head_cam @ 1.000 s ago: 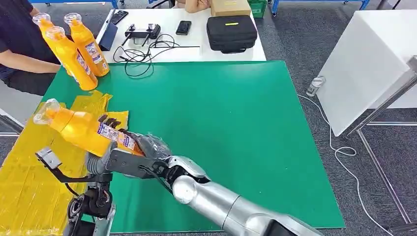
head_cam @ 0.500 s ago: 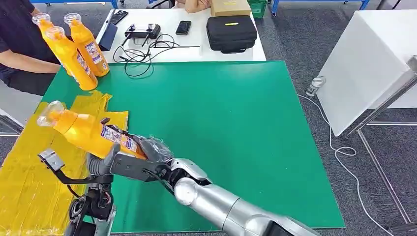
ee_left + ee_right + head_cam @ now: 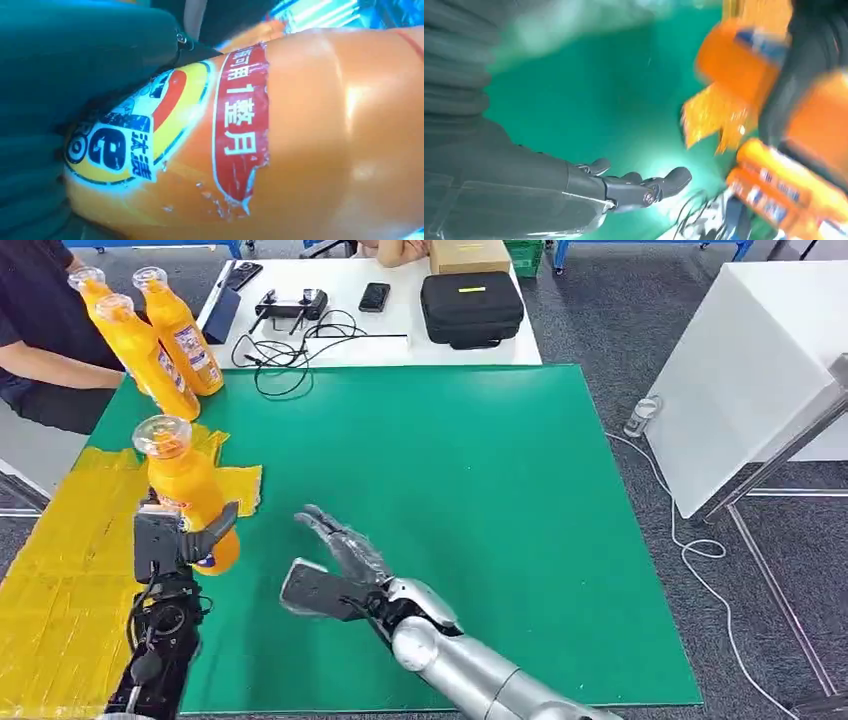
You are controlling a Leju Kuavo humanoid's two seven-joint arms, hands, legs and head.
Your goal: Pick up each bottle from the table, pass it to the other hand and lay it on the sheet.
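Left hand (image 3: pixel 170 540) holds one bottle (image 3: pixel 185 485); perhaps three more bottles (image 3: pixel 160 335) stand beyond.

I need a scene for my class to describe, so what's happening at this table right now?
A humanoid robot is moving orange bottles onto a yellow sheet. Its left robot hand holds one orange bottle roughly upright at the sheet's edge, while the right robot hand hovers open and empty over the green mat. Three more bottles stand at the mat's far left corner, beside a seated person.
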